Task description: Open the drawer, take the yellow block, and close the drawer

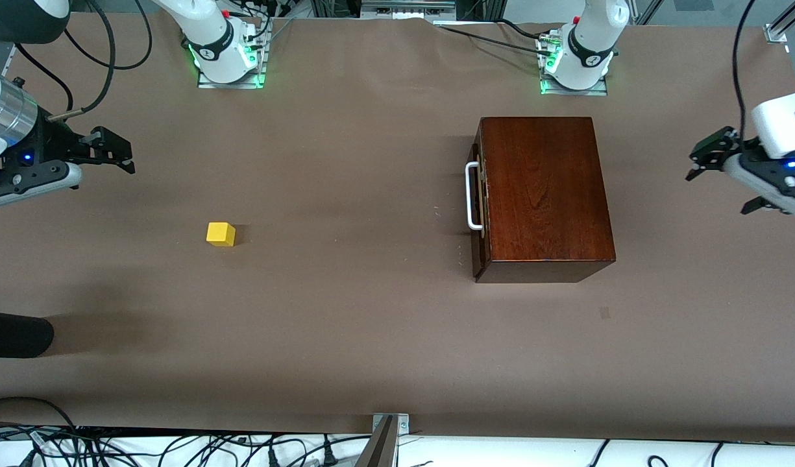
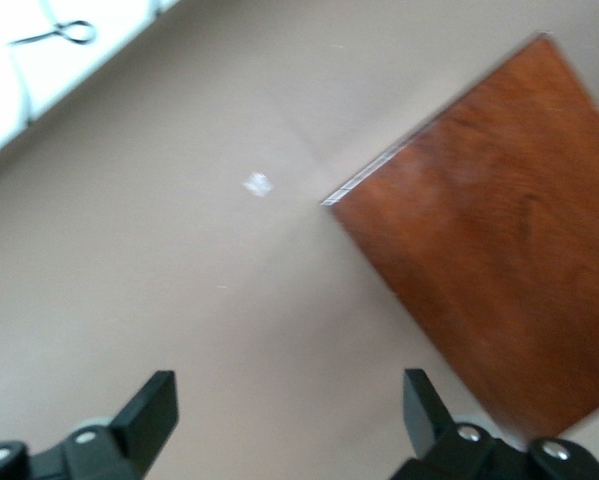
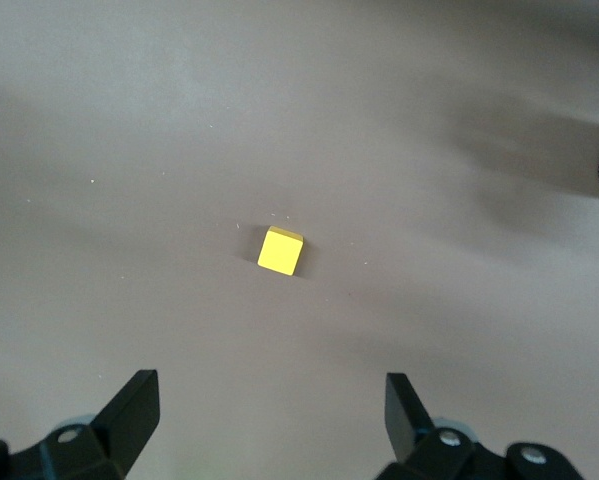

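The glossy mahogany box (image 1: 543, 194) stands toward the left arm's end of the table. Its drawer (image 1: 478, 201) is pushed in, with the white bar handle (image 1: 472, 196) facing the table's middle. The yellow block (image 1: 220, 234) lies on the bare table toward the right arm's end; it also shows in the right wrist view (image 3: 280, 250). My right gripper (image 1: 121, 155) is open and empty, up over the table's end, apart from the block. My left gripper (image 1: 709, 155) is open and empty, up beside the box, whose top shows in the left wrist view (image 2: 499, 230).
The table is covered in brown paper (image 1: 345, 324). A dark rounded object (image 1: 14, 334) pokes in at the right arm's end, nearer the front camera. Cables (image 1: 176, 447) lie along the near edge. The arm bases (image 1: 228, 58) stand at the back.
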Robot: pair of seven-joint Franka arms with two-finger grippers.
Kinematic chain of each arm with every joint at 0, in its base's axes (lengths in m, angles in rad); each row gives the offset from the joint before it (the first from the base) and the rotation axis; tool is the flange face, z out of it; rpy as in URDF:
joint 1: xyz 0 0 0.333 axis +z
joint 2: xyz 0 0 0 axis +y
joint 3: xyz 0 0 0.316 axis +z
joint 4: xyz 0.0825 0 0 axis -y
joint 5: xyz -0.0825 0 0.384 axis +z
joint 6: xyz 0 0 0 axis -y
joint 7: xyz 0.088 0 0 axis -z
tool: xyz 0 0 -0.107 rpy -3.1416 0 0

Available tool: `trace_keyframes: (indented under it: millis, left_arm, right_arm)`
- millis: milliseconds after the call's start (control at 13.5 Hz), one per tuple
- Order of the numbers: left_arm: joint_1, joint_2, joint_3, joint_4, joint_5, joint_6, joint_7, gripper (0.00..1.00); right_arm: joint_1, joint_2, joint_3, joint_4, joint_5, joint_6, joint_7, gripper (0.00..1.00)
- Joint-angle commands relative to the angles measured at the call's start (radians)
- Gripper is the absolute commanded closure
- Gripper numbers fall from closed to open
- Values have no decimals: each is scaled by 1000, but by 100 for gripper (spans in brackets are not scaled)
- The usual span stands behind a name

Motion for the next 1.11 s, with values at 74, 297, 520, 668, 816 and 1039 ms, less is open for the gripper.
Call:
trace_keyframes:
  millis: [74,297,520,668,816,1039]
  left_arm:
    - [-30,-86,41,-170,57,122,-216,0]
    - [-30,-141,39,-232,44,122,-467,0]
    - [-27,-143,39,-232,34,125,-481,0]
    - [-27,-145,39,-232,17,124,-521,0]
    - [-27,-151,39,-231,-66,107,-603,0]
    - [-27,-152,38,-223,-77,51,-657,0]
  right_arm:
    - [-1,2,5,14,-6,1,8,0]
    - [0,2,8,14,-6,-1,8,0]
    - [0,2,7,14,-3,-2,8,0]
    - [0,2,7,14,-3,-2,8,0]
    - [0,2,7,14,-3,-4,8,0]
    - [0,2,7,14,-3,-5,8,0]
